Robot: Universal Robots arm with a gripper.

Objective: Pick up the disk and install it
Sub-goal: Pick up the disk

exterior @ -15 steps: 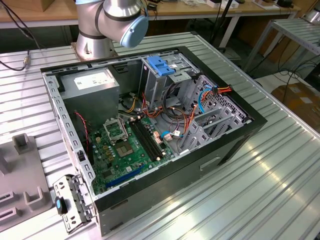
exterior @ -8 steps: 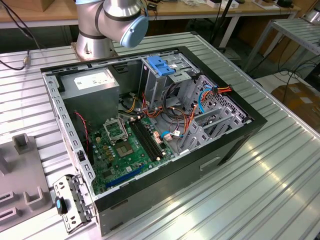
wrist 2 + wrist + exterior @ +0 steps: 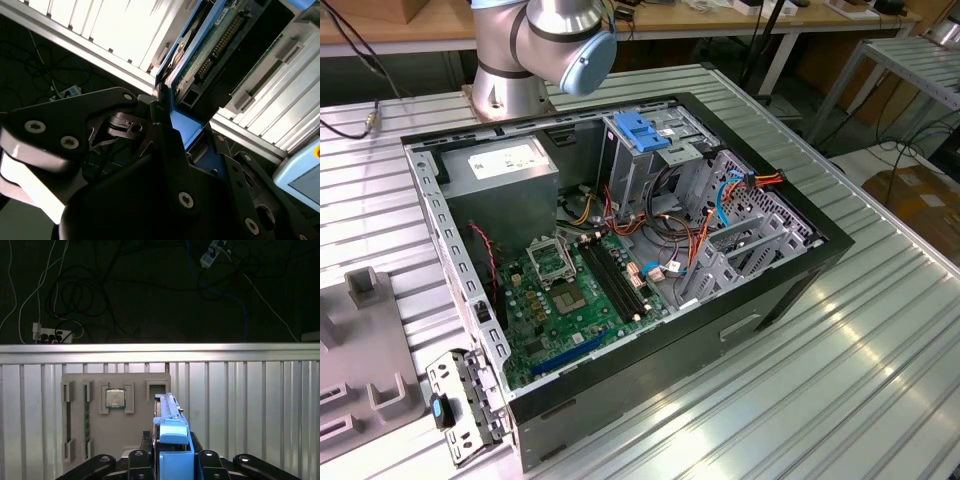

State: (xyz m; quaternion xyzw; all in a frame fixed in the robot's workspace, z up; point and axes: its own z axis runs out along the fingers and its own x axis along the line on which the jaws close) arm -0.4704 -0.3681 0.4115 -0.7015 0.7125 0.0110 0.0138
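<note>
"I can make out the two black fingers of the black linkage gripper [image 3: 173, 462]. What have they got?"

"The disk [image 3: 169, 415]: a flat rectangular hard drive with bright blue plastic side rails. The fingers are closed in on it from both sides, against the blue rail and its end tab. The gap between them is only the drive's own thickness."

"Which way does it sit in that grip?"

"Edge-on in the first wrist view, running straight out past the fingertips. In the second wrist view the drive shows a green circuit board and a dark row of connector pins."

"What lies beyond the gripper?"

"A pale grey moulded fixture plate [image 3: 95, 440], directly past the drive's far end, lying on a ribbed aluminium table [image 3: 250, 405]. A square silvery processor chip [image 3: 115, 399] sits in one recess of that plate, to one side of the drive. Whether the drive's far end touches the plate, I cannot tell."

"And the computer?"

"An open black tower case [image 3: 650, 390] lies on its side on the same table in the exterior view. Inside are a green motherboard [image 3: 560, 310] and a tall grey metal cage [image 3: 630, 175] topped by a wide light-blue plastic latch [image 3: 642, 132]. The grey plate lies just beside the case, on the exterior view's left. The silver-and-blue robot arm [image 3: 545, 40] stands behind the case."
</note>
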